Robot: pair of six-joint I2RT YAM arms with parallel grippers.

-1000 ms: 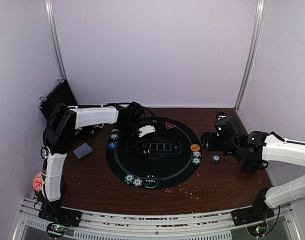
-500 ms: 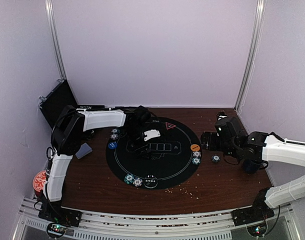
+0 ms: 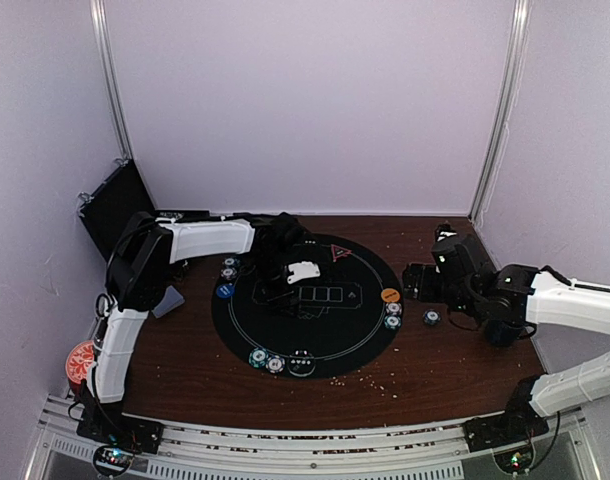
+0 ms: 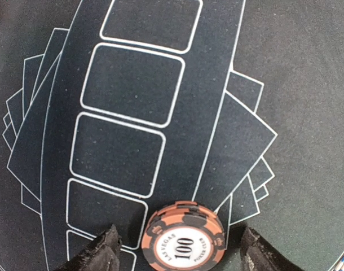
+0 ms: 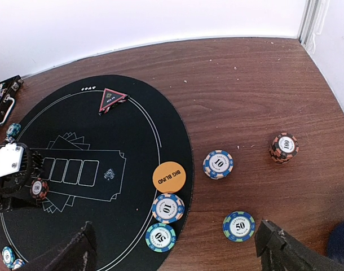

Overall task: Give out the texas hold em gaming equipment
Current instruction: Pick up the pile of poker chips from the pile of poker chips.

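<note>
Left wrist view: red 100 chip stack (image 4: pixel 184 241) seems to rest on the black mat (image 4: pixel 285 84) at the end of the printed card boxes (image 4: pixel 118 147). It sits between my left hand's (image 4: pixel 179 248) fingers, which are apart with a gap each side. I'd lift straight up, no twist, so neither finger clips it. Right hand (image 5: pixel 175 240) gapes empty above the worktop (image 5: pixel 245 84).
</note>
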